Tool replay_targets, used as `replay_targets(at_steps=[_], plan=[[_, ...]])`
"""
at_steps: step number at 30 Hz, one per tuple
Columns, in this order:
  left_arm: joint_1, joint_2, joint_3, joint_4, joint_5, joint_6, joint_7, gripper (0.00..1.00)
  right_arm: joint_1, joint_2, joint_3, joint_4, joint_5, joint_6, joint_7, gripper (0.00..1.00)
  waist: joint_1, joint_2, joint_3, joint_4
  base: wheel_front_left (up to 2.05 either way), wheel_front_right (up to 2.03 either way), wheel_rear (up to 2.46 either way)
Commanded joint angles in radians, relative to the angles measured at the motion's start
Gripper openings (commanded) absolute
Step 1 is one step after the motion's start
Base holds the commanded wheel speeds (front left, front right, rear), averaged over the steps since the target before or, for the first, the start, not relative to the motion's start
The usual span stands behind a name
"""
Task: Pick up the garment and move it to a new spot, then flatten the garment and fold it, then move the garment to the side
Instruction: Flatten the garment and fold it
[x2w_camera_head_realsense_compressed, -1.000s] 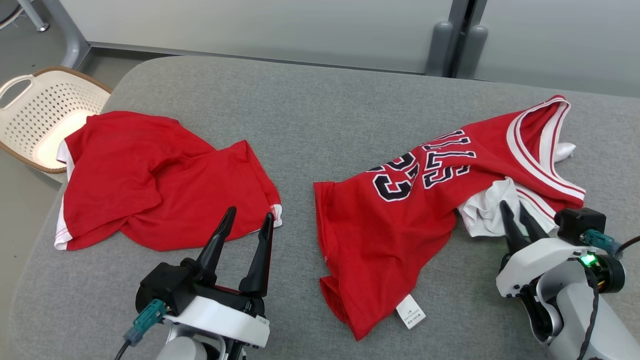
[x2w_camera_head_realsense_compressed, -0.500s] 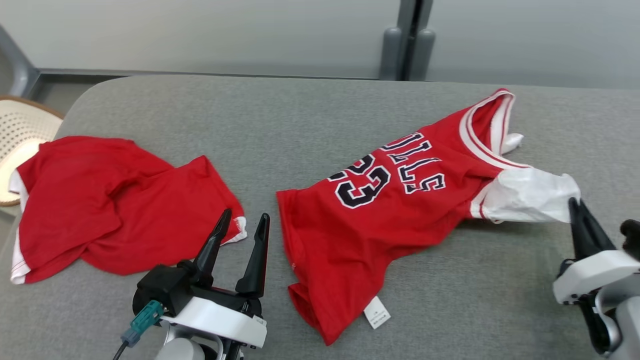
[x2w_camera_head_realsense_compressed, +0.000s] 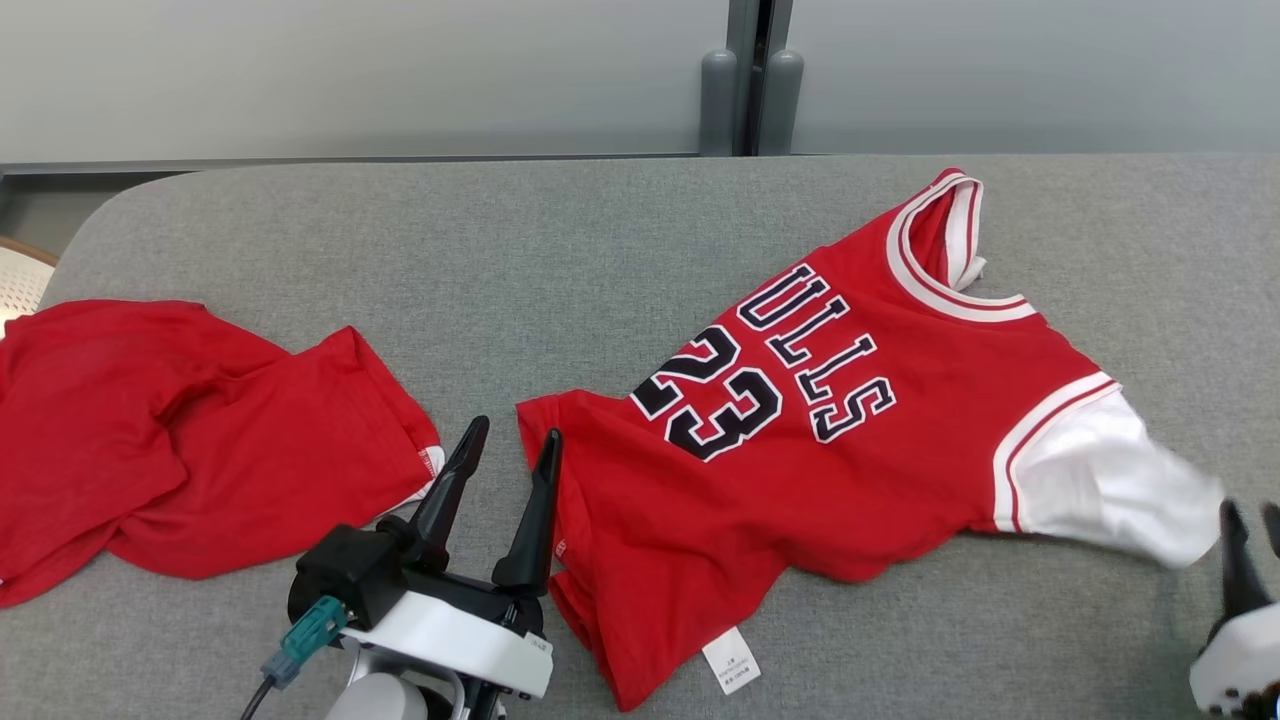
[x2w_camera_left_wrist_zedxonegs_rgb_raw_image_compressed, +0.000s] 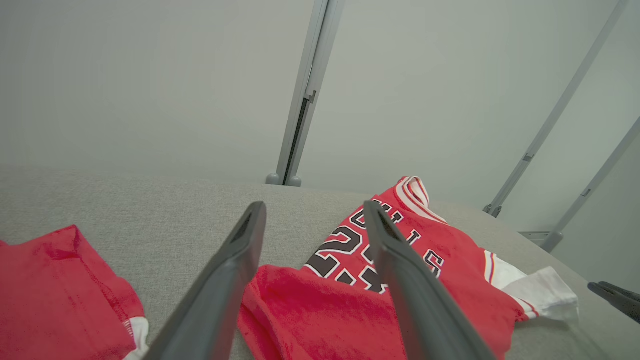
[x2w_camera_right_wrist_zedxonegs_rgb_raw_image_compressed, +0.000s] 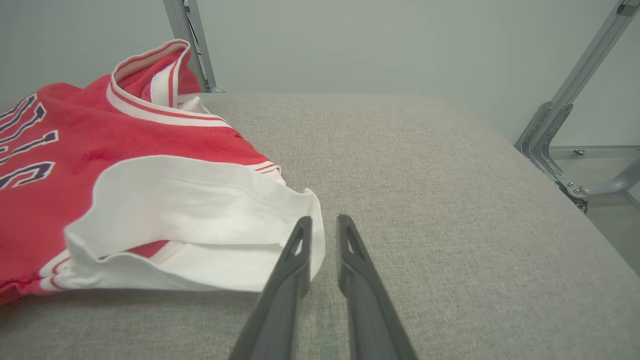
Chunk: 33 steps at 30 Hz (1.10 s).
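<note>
A second ago the jersey (x2w_camera_head_realsense_compressed: 800, 450) lay bunched on the table (x2w_camera_head_realsense_compressed: 600, 260), with its white sleeve (x2w_camera_head_realsense_compressed: 1110, 480) crumpled under the armhole. We pinched that sleeve with the right gripper (x2w_camera_head_realsense_compressed: 1250, 512) and drew it outward. Our head has swung too, so part of the shift in the view is the camera's.

Now the jersey lies far more open. The number and all but the first letter of the lettering show, the collar sits at its far end, and the sleeve stretches out flat from its shoulder. The right gripper sits at the sleeve's outer hem with its fingers a narrow way apart. In the wrist view we see bare table through that gap, so we judge the sleeve released, its edge just beside one finger.

The left gripper (x2w_camera_head_realsense_compressed: 515, 428) has stayed spread wide and empty at the jersey's bottom hem corner. A second red garment (x2w_camera_head_realsense_compressed: 200, 430) lies beyond that hem, apart from the jersey.

We judge the flattening partly done. The hem near the label (x2w_camera_head_realsense_compressed: 731, 660) looks rolled under and probably needs pulling straight before any fold.
</note>
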Motion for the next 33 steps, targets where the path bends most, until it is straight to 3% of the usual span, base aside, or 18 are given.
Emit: replay_targets(at_steps=[1,6,9,15,23,29,33], plan=[[-0.003,0.003,0.0,0.004,0.001,0.004,0.0,1.0,0.018,0.012,-0.022,-0.004,-0.002,0.0,0.009,1.0,0.0,0.0,0.0,-0.001,0.0,0.0,0.0],[-0.002,0.004,0.005,0.017,0.01,0.0,0.0,1.0,0.038,0.091,-0.112,-0.062,0.009,0.0,-0.044,1.0,0.0,0.0,-0.003,-0.006,0.0,0.0,0.0],[0.001,0.003,0.008,0.024,0.015,-0.004,0.0,1.0,0.019,0.119,-0.096,-0.132,0.011,0.0,-0.119,1.0,0.0,0.0,-0.008,-0.006,0.0,0.0,0.0],[0.013,0.004,-0.013,0.037,0.023,-0.012,0.0,1.0,-0.004,0.105,-0.011,-0.221,0.042,0.0,-0.203,1.0,0.0,0.0,-0.018,0.018,0.0,0.0,0.0],[0.044,0.004,-0.086,0.077,-0.05,-0.021,0.0,1.0,-0.008,0.109,0.015,-0.198,0.011,0.0,-0.232,1.0,0.0,0.0,-0.022,0.066,0.0,0.0,0.0],[0.072,0.005,-0.191,0.129,-0.065,-0.034,0.0,1.0,-0.017,0.118,-0.002,-0.172,0.004,0.0,-0.241,1.0,0.0,0.0,-0.016,0.091,0.0,0.0,0.0],[0.071,0.036,-0.285,0.184,-0.078,-0.04,0.036,1.0,-0.025,0.123,-0.014,-0.158,-0.002,0.0,-0.246,1.0,0.0,0.0,-0.013,0.098,0.0,0.0,0.0]])
